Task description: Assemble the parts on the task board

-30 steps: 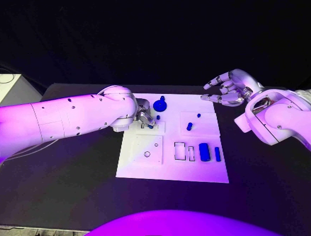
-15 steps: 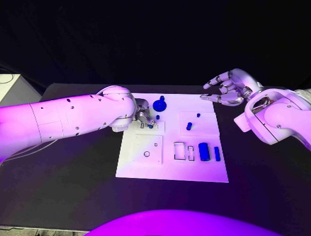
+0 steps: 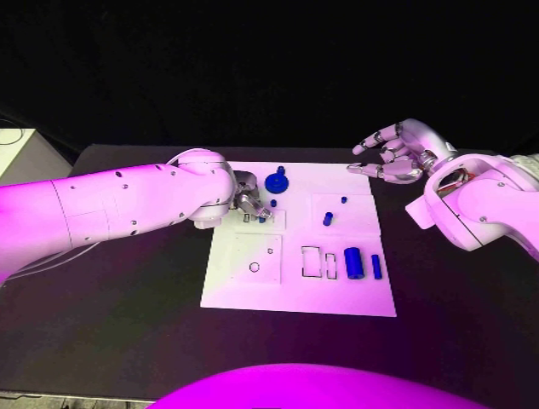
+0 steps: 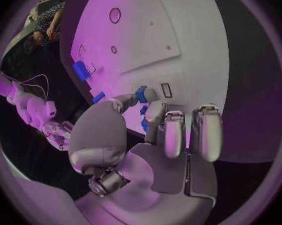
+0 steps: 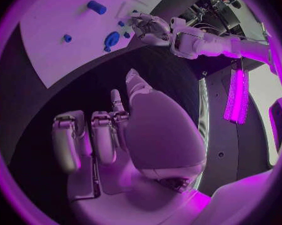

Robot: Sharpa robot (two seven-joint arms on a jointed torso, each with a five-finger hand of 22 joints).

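Note:
The white task board (image 3: 296, 294) lies mid-table. My left hand (image 3: 252, 205) hovers over its upper left area, and the left wrist view shows the thumb and a finger pinching a small blue part (image 4: 141, 94) just beside a small rectangular slot (image 4: 167, 90). A round blue part (image 3: 277, 181) sits just beyond that hand. Other parts lie on the board: a short peg (image 3: 328, 219), a fat cylinder (image 3: 354, 262) and a slim bar (image 3: 376, 267). My right hand (image 3: 392, 153) hangs off the board's far right corner, fingers apart and holding nothing.
Empty outlined slots (image 3: 311, 261) and a round hole (image 3: 255, 267) mark the board's near half. In the right wrist view, the right hand (image 5: 110, 135) is above dark table (image 5: 47, 115), with the board (image 5: 60, 15) and the left hand (image 5: 150, 27) beyond.
The left hand has shifted very slightly over the board's upper left area. The right hand and the loose parts stay where they were.

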